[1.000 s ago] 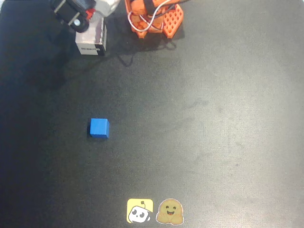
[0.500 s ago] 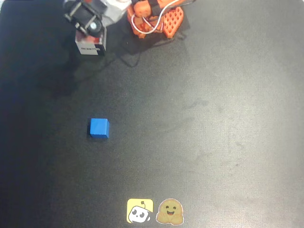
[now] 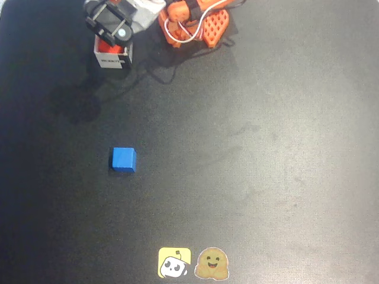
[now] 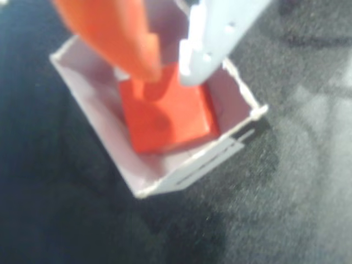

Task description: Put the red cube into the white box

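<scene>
Red cube (image 4: 168, 113) inside white box (image 4: 102, 146); tool (image 4: 168, 69) parted above, fingertips near cube.

white box (image 4: 165, 181) walls ring red cube (image 4: 168, 118) (snug)

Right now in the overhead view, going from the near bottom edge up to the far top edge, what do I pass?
Two stickers → blue cube → white box, with the end effector above it; the red cube lies inside the box.
</scene>
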Action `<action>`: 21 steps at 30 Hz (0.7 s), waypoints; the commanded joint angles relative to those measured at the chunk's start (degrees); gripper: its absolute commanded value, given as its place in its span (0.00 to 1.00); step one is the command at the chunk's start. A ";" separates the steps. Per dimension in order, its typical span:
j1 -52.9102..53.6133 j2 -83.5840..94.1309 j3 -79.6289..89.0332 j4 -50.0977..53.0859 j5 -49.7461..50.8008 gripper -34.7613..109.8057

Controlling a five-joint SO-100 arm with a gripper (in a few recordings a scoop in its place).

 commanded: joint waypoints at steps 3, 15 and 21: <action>-4.31 -3.08 -2.37 -5.62 1.85 0.24; -32.17 -21.62 -9.84 -14.77 16.70 0.24; -50.36 -22.76 -4.48 -23.38 26.37 0.24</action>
